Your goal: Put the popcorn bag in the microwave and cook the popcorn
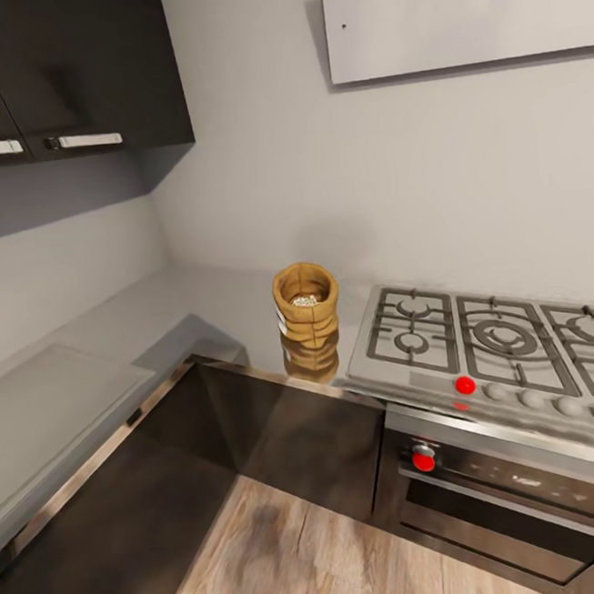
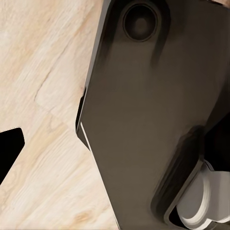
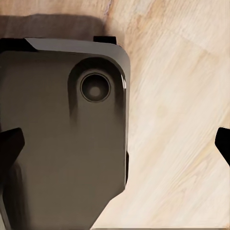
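Upright, the crinkled popcorn bag [image 1: 306, 304] tops the glossy countertop [image 1: 153, 317] — grippers' state unreadable.

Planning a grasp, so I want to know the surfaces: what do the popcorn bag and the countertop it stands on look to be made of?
The popcorn bag looks like matte tan-brown paper: its rim is rolled and its sides are creased, so it is probably soft. The countertop looks like a grey, glossy, metal-like slab: the bag's reflection shows in it just below the bag. It could be polished stone or laminate; the render leaves that open.
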### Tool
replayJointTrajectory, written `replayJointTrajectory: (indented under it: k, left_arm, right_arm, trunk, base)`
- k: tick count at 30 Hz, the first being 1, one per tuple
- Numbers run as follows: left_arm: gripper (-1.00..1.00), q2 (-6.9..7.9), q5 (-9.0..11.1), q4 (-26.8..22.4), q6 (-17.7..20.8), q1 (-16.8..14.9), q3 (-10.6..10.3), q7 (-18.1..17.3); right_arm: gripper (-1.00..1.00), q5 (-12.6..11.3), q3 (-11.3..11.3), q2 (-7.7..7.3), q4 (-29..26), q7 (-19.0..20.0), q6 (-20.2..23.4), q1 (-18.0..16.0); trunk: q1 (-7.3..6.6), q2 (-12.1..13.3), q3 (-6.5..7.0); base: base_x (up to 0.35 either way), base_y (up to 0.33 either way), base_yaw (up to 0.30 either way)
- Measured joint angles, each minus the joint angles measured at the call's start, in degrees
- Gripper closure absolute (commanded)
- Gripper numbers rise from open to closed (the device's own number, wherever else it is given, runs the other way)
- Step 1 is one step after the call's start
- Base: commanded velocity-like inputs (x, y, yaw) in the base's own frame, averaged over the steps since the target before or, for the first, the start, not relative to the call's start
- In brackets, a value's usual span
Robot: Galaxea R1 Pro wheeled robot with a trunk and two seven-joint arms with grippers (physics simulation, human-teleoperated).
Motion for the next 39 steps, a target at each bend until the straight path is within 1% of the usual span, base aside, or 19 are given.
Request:
replayJointTrajectory:
  k: [4,15,19,20,21,22,23,24,25,26,28,29,32,33,34,35,36,39]
  left_arm:
    - [-1.0,0.0,-0.01,0.0,-0.04,0.0,0.0,-0.01]
    - [-1.0,0.0,-0.01,0.01,0.0,0.0,0.0,-0.01]
    - [-1.0,0.0,-0.01,0.01,0.01,0.01,0.0,-0.01]
    - [-1.0,0.0,-0.01,0.01,0.01,0.01,0.0,-0.01]
    - [-1.0,0.0,-0.01,0.01,0.01,0.0,0.0,-0.01]
    - [-1.0,0.0,-0.01,0.01,0.0,-0.01,0.0,-0.01]
    - [-1.0,0.0,-0.01,0.02,-0.02,0.0,0.0,-0.01]
    - [-1.0,0.0,0.0,0.01,-0.01,-0.01,0.0,-0.01]
    - [-1.0,0.0,-0.01,0.01,-0.02,-0.01,0.0,-0.01]
    - [-1.0,0.0,-0.01,0.01,-0.04,-0.01,0.0,-0.01]
    - [-1.0,0.0,-0.01,0.0,-0.02,-0.01,0.0,-0.01]
    - [-1.0,0.0,-0.01,0.01,-0.01,-0.01,0.0,-0.01]
    - [-1.0,0.03,-0.01,0.01,-0.04,-0.01,0.0,-0.01]
    - [-1.0,0.06,-0.01,0.01,-0.02,-0.01,0.0,-0.01]
    - [-1.0,0.07,-0.01,0.02,-0.01,-0.01,0.0,-0.01]
    - [-1.0,0.07,-0.01,0.01,0.0,-0.01,0.0,-0.01]
    - [-1.0,0.08,-0.01,0.02,0.0,-0.02,0.0,-0.01]
    - [-1.0,0.03,0.0,0.01,0.01,-0.02,0.0,-0.01]
  right_arm:
    - [-1.0,0.05,0.01,0.0,0.0,0.11,0.0,0.0]
    - [-1.0,0.11,0.32,-0.16,-0.02,0.11,0.26,-0.04]
    - [-1.0,1.56,0.24,-0.3,-1.12,0.63,0.34,-0.1]
    - [-1.0,1.73,0.24,-0.32,-2.16,0.71,0.43,-0.11]
    - [-1.0,2.36,0.61,-0.29,-5.54,0.81,1.6,-0.14]
    - [-1.0,4.14,1.51,-0.24,-10.14,0.89,5.21,-0.15]
    - [-1.0,6.19,2.07,-0.17,-14.86,0.94,9.75,-0.18]
    - [-1.0,7.17,2.27,-0.1,-18.58,0.94,13.27,-0.17]
    - [-1.0,8.18,2.58,-0.04,-24.91,0.99,19.15,-0.23]
    - [-1.0,8.54,2.7,-0.03,-28.47,1.0,21.87,-0.15]
    - [-1.0,8.89,2.96,-0.04,-33.26,1.07,27.07,0.08]
    - [-1.0,8.94,3.09,-0.01,-34.41,1.27,29.23,-0.29]
    - [-1.0,9.06,3.27,0.48,-35.28,2.32,32.6,-2.89]
    - [-1.0,9.42,3.67,0.66,-35.43,2.87,34.37,-4.49]
    - [-1.0,10.09,4.54,0.81,-35.55,3.39,36.22,-6.24]
    - [-1.0,10.28,4.88,0.89,-35.58,3.6,36.84,-6.89]
    - [-1.0,10.73,5.98,1.47,-35.74,4.51,39.11,-9.08]
    - [-1.0,11.07,6.85,3.06,-36.38,6.82,43.73,-12.7]
  trunk:
    - [-0.02,0.0,0.0]
    - [-0.03,0.0,0.0]
    - [-0.03,0.0,0.0]
    - [-0.03,0.0,0.0]
    - [-0.03,0.0,0.01]
    - [-0.03,0.0,0.01]
    - [-0.03,0.0,0.01]
    - [-0.03,0.0,0.01]
    - [-0.04,0.0,0.01]
    - [-0.04,0.0,0.01]
    - [-0.04,0.0,0.01]
    - [-0.04,0.0,0.01]
    - [-0.04,0.0,0.01]
    - [-0.03,0.0,0.01]
    - [-0.03,0.0,0.01]
    - [-0.04,0.0,0.01]
    - [-0.03,0.01,0.02]
    - [-0.04,0.01,0.01]
  base:
    - [-0.21,0.0,0.0]
    - [-0.007,0.0,0.0]
    - [0.0,0.0,0.0]
    - [0.0,0.0,0.0]
    - [0.0,0.0,0.0]
    - [0.0,0.0,0.0]
    - [0.0,0.0,0.0]
    - [0.0,0.0,0.0]
    - [0.0,0.0,0.0]
    - [0.0,0.0,0.0]
    - [0.0,0.0,0.0]
    - [0.0,0.0,0.0]
    - [0.0,0.0,0.0]
    - [0.0,0.0,0.0]
    - [0.0,0.0,0.0]
    - [0.0,0.0,0.0]
    - [0.0,0.0,0.0]
    - [0.0,0.0,0.0]
